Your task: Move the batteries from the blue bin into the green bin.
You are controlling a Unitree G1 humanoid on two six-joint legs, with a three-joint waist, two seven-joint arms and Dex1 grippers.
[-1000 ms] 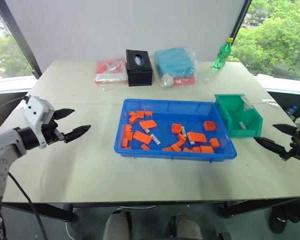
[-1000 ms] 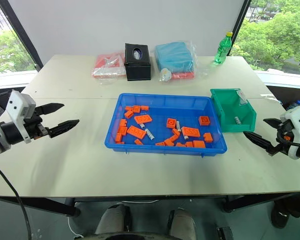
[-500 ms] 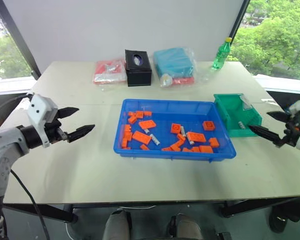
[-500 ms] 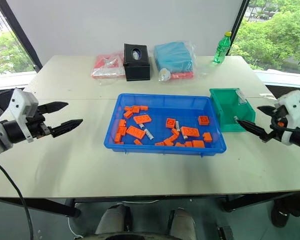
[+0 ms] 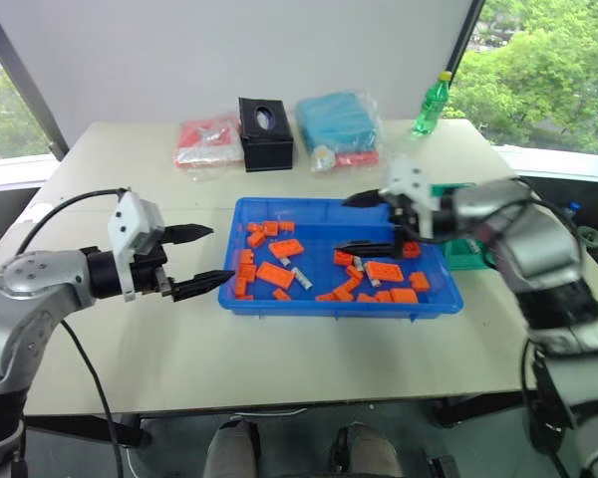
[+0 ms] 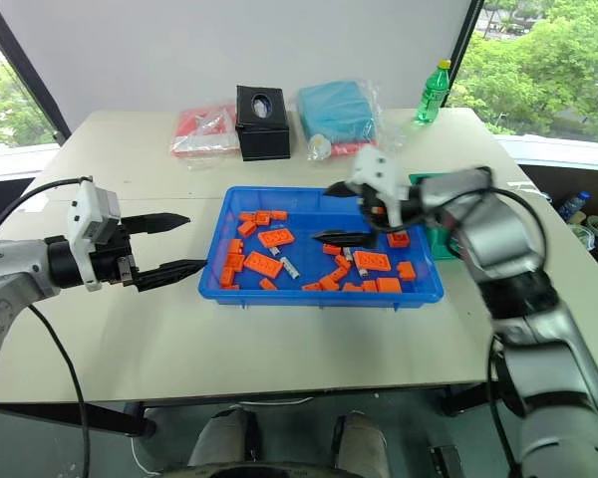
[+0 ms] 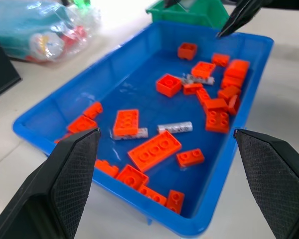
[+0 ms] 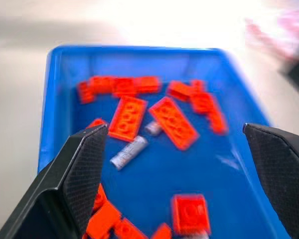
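Since a second ago: right gripper (image 5: 364,221) has swung from beside the green bin (image 5: 465,251) to over the blue bin (image 5: 319,304); left gripper (image 5: 201,258) has edged closer to that bin's left wall.

Left gripper: fingers spread wide, holding nothing, above the table (image 5: 130,339).

Blue bin: shallow bright-blue tray, mid-table. Contents: many flat orange blocks (image 7: 154,150) scattered across the floor; batteries (image 7: 174,127), small silvery cylinders lying flat among the blocks, several visible.

Right gripper: fingers spread wide, holding nothing, over the bin's right half.

Green bin: just beside the blue bin's right wall, largely hidden by the right arm; contents cannot be told.

Back of table: red bag (image 5: 207,139), black box (image 5: 265,132), teal package (image 5: 337,124), green bottle (image 5: 429,104).
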